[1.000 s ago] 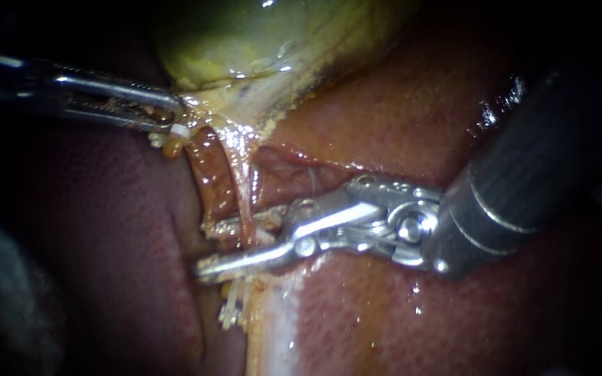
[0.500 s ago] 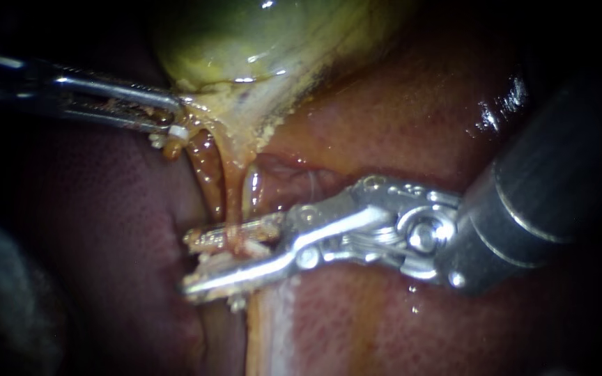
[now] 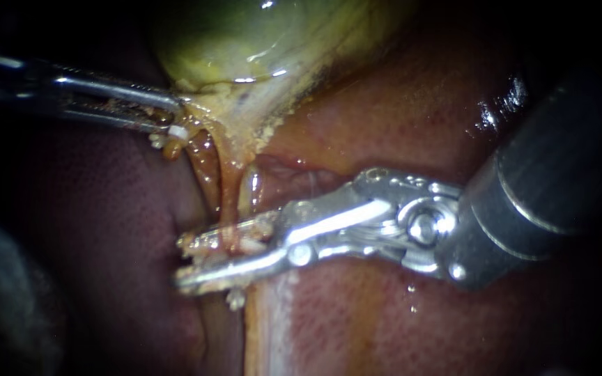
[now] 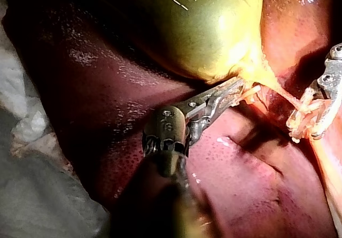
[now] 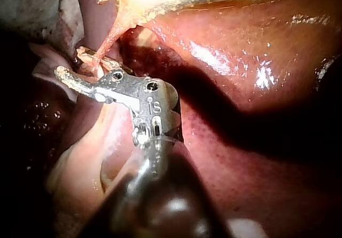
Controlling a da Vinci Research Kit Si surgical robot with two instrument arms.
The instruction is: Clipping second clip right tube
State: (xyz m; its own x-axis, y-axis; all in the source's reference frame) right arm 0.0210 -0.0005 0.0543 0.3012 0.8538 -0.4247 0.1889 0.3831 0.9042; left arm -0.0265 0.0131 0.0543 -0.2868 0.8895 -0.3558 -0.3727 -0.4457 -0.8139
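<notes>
Upper left: left instrument (image 3: 174,124) clamped on gallbladder (image 3: 245,42) neck, holding it taut. Centre: tube (image 3: 230,198) drops from neck, long axis near vertical in frame, liver (image 3: 384,118) behind. Right: right instrument (image 3: 182,262) reaches in from right edge, jaws horizontal, square across tube, narrow, still partly open around tube at lower centre. Squeeze falls to right instrument, nearer one.
</notes>
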